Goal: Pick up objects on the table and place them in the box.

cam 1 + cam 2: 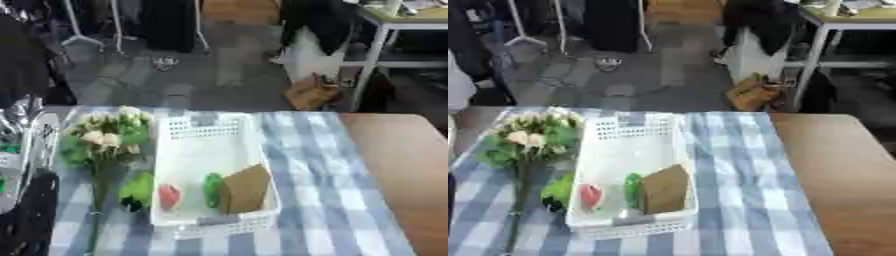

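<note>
On the checked cloth covering the counter (332,200) stands a white perforated box (210,132), its long axis running away from the camera. Its near end already holds three items lying side by side: a small red object (170,196) at the left, a green object (213,189) in the middle, and a brown, card-like wedge (246,189) leaning against the right wall. The far half of the box floor is bare. Outside the box, just beside its left wall, lie the things apparently still to be moved: a green object with a dark end (136,192) close to the near left corner, and a bunch of pale artificial flowers (105,137) with green leaves, whose stem runs toward the near edge of the counter. The cloth to the right of the box carries nothing that can be made out. By this reading the task is somewhat past its midpoint, with three pieces placed and two left, though whether the flowers count as task items cannot be told. A dark and silver form at the left border of the left eye view may belong to the left arm, but no robot hand can be identified in either view, so it cannot be said whether either is released, clenched or grasping
</note>
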You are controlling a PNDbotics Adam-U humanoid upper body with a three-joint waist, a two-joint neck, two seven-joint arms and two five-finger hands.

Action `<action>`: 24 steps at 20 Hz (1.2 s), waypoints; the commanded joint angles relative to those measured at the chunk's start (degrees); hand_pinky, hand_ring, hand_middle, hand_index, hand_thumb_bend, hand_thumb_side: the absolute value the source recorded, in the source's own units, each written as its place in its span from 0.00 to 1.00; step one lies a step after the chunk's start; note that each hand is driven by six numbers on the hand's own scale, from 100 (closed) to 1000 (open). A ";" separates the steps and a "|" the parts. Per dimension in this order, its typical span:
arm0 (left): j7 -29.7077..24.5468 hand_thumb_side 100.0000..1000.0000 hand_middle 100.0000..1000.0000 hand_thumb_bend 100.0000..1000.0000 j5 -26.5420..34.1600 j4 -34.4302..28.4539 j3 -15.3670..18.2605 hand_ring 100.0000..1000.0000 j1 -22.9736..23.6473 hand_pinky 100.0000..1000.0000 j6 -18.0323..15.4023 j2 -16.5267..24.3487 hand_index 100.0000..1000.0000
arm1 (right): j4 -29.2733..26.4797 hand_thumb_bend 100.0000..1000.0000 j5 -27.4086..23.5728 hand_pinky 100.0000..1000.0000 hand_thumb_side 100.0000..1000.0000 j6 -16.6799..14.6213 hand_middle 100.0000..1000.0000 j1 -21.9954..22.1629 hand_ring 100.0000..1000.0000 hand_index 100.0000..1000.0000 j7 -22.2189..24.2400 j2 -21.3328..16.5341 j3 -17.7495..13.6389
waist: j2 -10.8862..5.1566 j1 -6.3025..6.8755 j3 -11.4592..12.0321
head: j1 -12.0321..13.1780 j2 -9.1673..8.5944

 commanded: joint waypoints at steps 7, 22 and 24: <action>0.01 0.76 0.62 0.00 0.46 -0.77 0.07 0.67 -1.05 0.53 -0.12 1.74 0.77 | -1.17 0.00 0.40 0.55 0.72 0.13 0.47 -0.86 0.56 0.56 -0.38 -0.43 -0.33 | -1.09 0.23 0.05 | 0.32 -0.62; 3.24 0.66 1.00 0.00 -30.90 0.80 -0.28 1.00 -2.06 0.80 18.59 10.66 1.00 | -1.17 0.00 1.61 0.55 0.70 1.54 0.47 -0.89 0.56 0.56 -2.36 -1.39 -0.79 | -1.94 1.30 0.30 | -1.31 0.92; 1.59 0.60 1.00 0.00 -34.19 3.39 -2.27 1.00 -1.23 0.80 22.35 15.11 1.00 | -1.17 0.00 1.70 0.55 0.70 2.03 0.47 -0.91 0.56 0.56 -2.57 -1.35 -0.71 | -2.29 1.77 -0.01 | -0.88 1.58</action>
